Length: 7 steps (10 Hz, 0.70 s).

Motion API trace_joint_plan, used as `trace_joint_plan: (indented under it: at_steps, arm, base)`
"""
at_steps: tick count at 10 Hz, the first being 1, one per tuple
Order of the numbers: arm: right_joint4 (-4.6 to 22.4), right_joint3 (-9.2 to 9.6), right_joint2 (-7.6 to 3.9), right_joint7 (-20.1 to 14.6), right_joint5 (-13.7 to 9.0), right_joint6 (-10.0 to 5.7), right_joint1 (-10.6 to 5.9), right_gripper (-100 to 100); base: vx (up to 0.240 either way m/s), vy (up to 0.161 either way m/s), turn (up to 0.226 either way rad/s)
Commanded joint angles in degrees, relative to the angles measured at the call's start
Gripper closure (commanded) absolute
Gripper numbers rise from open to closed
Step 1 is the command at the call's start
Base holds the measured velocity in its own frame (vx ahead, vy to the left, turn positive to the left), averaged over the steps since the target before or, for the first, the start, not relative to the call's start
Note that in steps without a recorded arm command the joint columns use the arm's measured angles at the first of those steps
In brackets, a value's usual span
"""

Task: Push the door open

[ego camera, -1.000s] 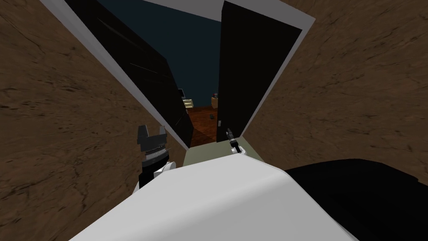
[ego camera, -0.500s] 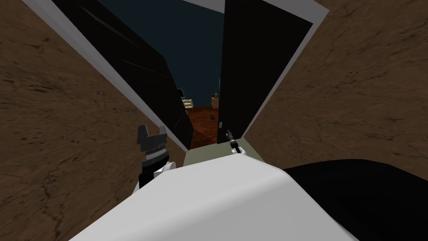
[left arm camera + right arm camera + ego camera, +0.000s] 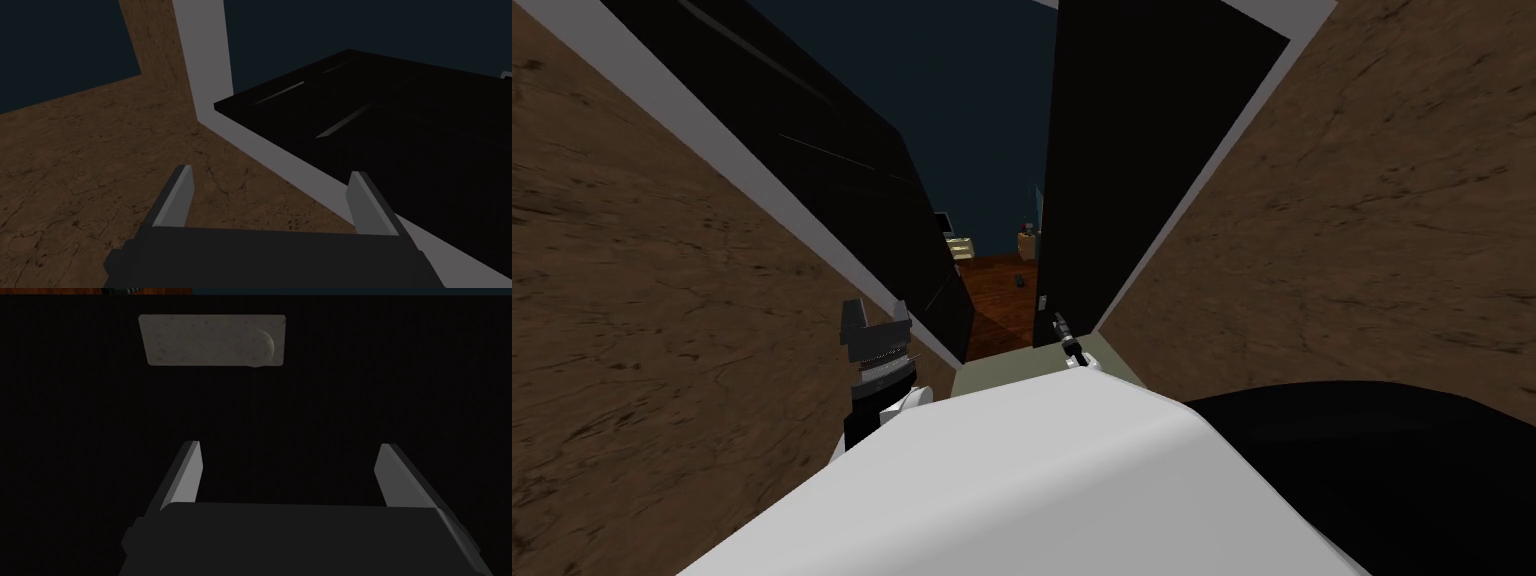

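A black double door stands in a grey frame [image 3: 712,130] between brown walls. Its left leaf [image 3: 842,190] is swung inward, and its right leaf [image 3: 1132,150] is partly open, leaving a gap onto a room with a reddish floor [image 3: 1002,290]. My right gripper [image 3: 1059,320] is open and points at the right leaf's lower edge. In the right wrist view the right gripper [image 3: 291,445] faces the black door face [image 3: 325,398], just short of a pale handle plate [image 3: 210,340]. My left gripper [image 3: 874,315] hangs open by the left wall and holds nothing. The left wrist view shows the left gripper [image 3: 271,172] over the grey frame [image 3: 280,150].
Brown marbled walls [image 3: 662,330] close in on both sides. A pale green floor strip [image 3: 1002,370] lies at the threshold. Beyond the gap stand small pieces of furniture [image 3: 962,245] and a small dark object [image 3: 1020,279] on the floor. A black area [image 3: 1392,470] lies at the lower right.
The walls and door frame have shifted in the head view as I moved closer to the doorway. The gap between the leaves looks slightly wider, with the right leaf turned a little further. Both arms keep their pose.
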Motion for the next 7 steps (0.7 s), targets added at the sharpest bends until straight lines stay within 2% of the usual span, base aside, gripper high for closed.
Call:
trace_joint_plan:
  at_steps: [1,4,7]
  arm:
    - [1.34,-0.2,-0.05,-0.68,0.57,0.29,-0.31,-100]
    - [2.07,-0.38,0.03,-0.41,0.44,0.12,-0.66,-100]
    - [2.38,-0.63,0.32,0.19,0.13,0.18,-0.83,-100]
  base:
    - [0.152,0.019,-0.007]
    - [0.116,-0.004,0.006]
    - [0.188,0.002,0.027]
